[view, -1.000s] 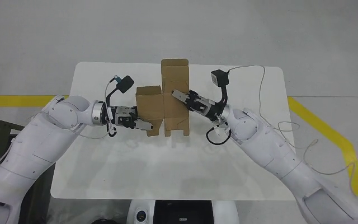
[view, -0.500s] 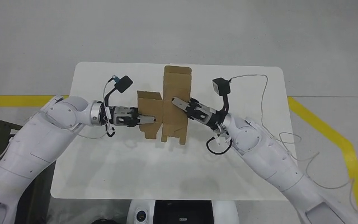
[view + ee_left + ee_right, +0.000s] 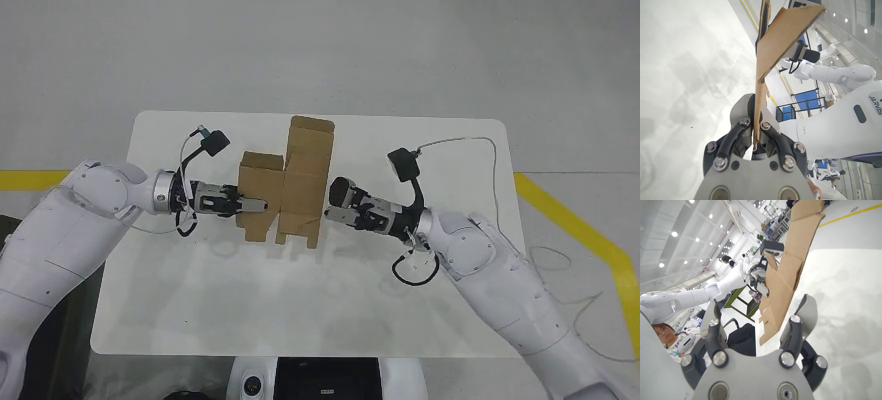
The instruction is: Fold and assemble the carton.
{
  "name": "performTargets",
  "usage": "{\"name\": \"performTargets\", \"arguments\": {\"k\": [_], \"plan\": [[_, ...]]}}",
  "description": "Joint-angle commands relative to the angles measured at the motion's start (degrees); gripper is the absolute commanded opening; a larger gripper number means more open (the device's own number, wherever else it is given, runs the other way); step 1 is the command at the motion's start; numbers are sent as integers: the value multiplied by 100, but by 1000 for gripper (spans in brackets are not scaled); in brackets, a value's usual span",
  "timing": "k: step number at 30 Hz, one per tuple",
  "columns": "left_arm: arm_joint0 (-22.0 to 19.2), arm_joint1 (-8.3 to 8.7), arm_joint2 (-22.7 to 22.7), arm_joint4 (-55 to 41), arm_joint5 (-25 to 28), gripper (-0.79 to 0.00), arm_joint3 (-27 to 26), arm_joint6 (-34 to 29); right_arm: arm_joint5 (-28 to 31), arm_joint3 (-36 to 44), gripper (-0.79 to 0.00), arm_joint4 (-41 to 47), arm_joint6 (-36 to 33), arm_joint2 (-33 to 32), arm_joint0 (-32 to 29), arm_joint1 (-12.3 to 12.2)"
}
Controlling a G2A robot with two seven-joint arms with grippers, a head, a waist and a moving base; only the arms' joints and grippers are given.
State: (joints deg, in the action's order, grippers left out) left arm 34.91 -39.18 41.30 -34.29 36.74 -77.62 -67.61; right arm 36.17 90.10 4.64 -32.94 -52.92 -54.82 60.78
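The brown cardboard carton (image 3: 292,185), partly folded with its flaps loose, is held up over the middle of the white table (image 3: 400,300). My left gripper (image 3: 258,206) is shut on the edge of its left panel; the left wrist view shows the cardboard (image 3: 772,49) pinched between the fingers of that gripper (image 3: 756,121). My right gripper (image 3: 336,200) stands open just right of the carton, apart from it. In the right wrist view the carton (image 3: 785,275) hangs beyond the spread fingers (image 3: 808,308), and the left gripper (image 3: 761,285) clamps its far side.
The table's bare surface stretches in front of and to both sides of the carton. A thin grey cable (image 3: 460,140) loops from the right wrist camera over the table's back right. Yellow floor tape (image 3: 40,180) runs beside the table.
My right gripper has let go of the carton, opened and drawn back to the right. The left gripper has closed on the carton, and the carton has shifted slightly left.
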Motion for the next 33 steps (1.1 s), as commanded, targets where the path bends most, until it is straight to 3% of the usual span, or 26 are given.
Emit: {"name": "performTargets", "arguments": {"k": [1,2,4,8,33], "plan": [[-116,-2,-70,-152,-213,-785,37,-209,-213,72,0,111,-345,-52,8,-22],[-175,-2,-104,-180,-298,-785,43,-294,-304,-63,0,147,-559,-111,39,-43],[-271,-3,-177,-271,-442,-785,32,-438,199,-1041,0,509,-1319,-358,341,-103],[-436,0,-338,-504,-791,-785,-173,-789,374,-1573,0,1232,-2111,-239,698,-60],[-436,0,-338,-504,-791,-785,-173,-789,374,-1573,0,1232,-2111,-239,698,-60]]}}
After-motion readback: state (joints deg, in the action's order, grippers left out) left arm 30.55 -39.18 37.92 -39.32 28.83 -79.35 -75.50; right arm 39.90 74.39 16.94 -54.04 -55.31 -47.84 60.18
